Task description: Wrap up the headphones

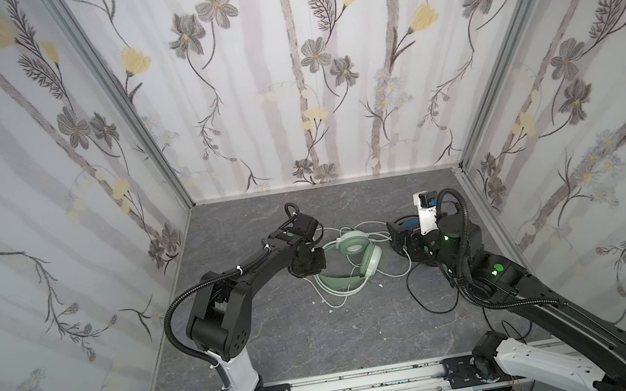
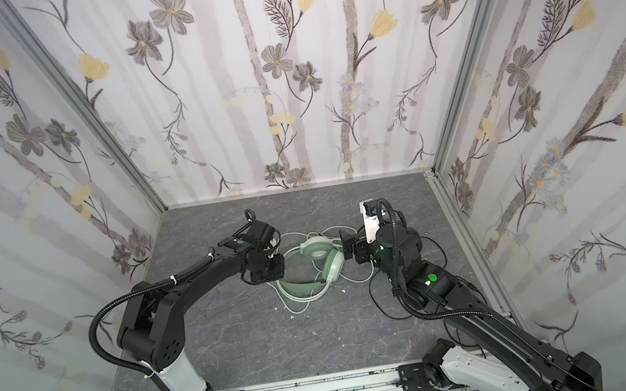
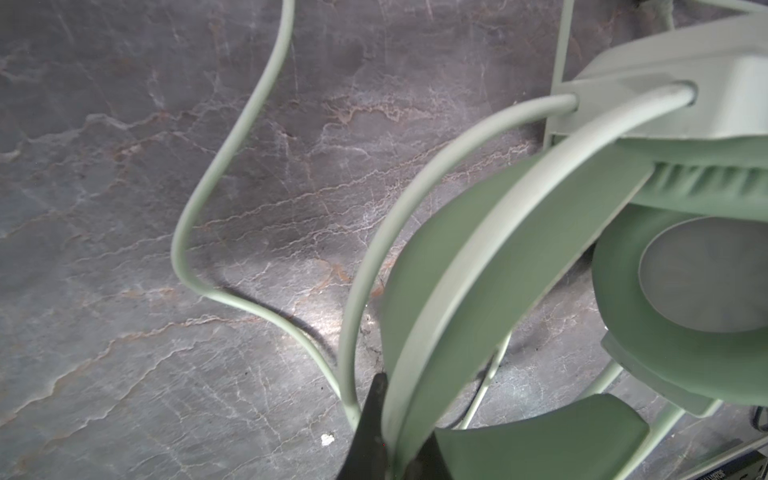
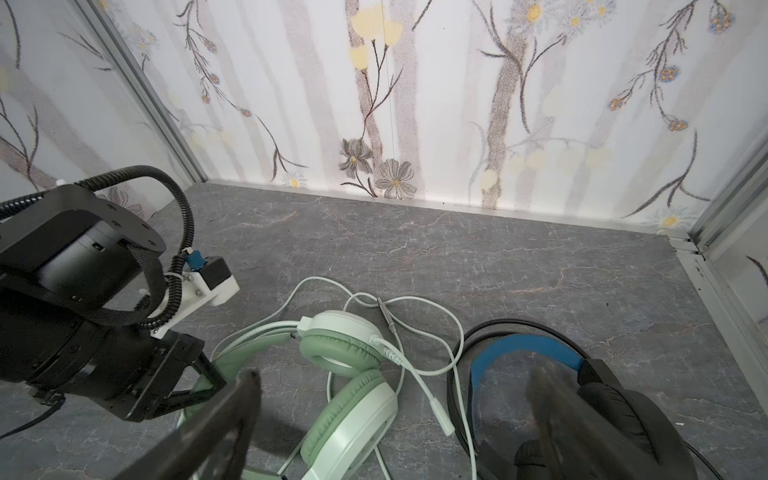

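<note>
The mint green headphones [image 1: 371,261] [image 2: 332,267] lie mid-table with their whitish cable [image 1: 331,303] looped loosely around them. My left gripper [image 1: 308,262] [image 3: 399,436] is shut on the green headband [image 3: 478,266]; the black fingers [image 3: 374,415] pinch its edge. The black headphones [image 4: 602,399] with a blue inner headband [image 4: 523,349] lie to the right of the green pair, largely hidden under my right arm in both top views. My right gripper [image 1: 398,240] [image 4: 395,372] hovers open above the gap between the two headsets, holding nothing.
The grey marbled table [image 1: 282,335] is boxed in by floral walls on three sides. An aluminium rail [image 1: 372,381] runs along the front. A thin black cable [image 1: 432,300] loops beside my right arm. Small white flecks [image 1: 380,285] dot the surface.
</note>
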Tool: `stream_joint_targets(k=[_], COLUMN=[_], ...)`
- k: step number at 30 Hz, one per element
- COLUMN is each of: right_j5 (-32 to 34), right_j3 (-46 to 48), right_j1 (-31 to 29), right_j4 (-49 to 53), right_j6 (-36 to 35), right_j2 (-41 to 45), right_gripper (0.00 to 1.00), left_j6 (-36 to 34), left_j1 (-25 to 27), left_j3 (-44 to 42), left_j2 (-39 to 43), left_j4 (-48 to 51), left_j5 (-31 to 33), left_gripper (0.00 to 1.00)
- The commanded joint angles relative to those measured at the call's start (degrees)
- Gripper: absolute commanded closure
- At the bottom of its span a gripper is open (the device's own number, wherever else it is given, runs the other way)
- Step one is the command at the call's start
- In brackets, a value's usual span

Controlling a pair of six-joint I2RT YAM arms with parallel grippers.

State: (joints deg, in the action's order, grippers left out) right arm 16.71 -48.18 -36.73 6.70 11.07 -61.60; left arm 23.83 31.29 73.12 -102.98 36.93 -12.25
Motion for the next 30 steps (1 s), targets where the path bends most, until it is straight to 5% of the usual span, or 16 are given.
stream_joint_targets(k=[1,8,15,17,19,30], right_j5=[-0.4,1.6,-2.2,-3.4,-4.3,-7.3], right_j3=[-1.8,-8.9,-11.6,-10.1,-10.3,-9.2], right_j1=[0.0,0.2,0.5,0.5,0.7,1.0], right_j4=[-1.3,0.9,1.1,0.0,1.3,4.0], right_j6=[0.0,-2.6,-6.6,-7.9,-8.3,-13.9], right_j2=[-1.3,-7.5,-9.8,-9.6,-9.9,-8.1], right_gripper=[0.00,0.00,0.00,0.00,0.00,0.00], left_j6=[-3.3,-1.5,-1.2,0.1,2.4,13.3], left_j1=[-0.2,-0.1,-0.4,-0.4,-0.5,1.1], left_j3=[2.2,4.8,8.0,8.3,9.4,8.9], left_j2=[-2.6,-7.1,-10.8,-11.3,-11.8,-5.6], left_j4=[1.7,1.5,1.5,1.0,1.5,6.4], left_j5=[-0.3,4.1,7.9,9.2,10.1,19.1], left_gripper=[1.00,1.00,0.79,0.67,0.44,0.07])
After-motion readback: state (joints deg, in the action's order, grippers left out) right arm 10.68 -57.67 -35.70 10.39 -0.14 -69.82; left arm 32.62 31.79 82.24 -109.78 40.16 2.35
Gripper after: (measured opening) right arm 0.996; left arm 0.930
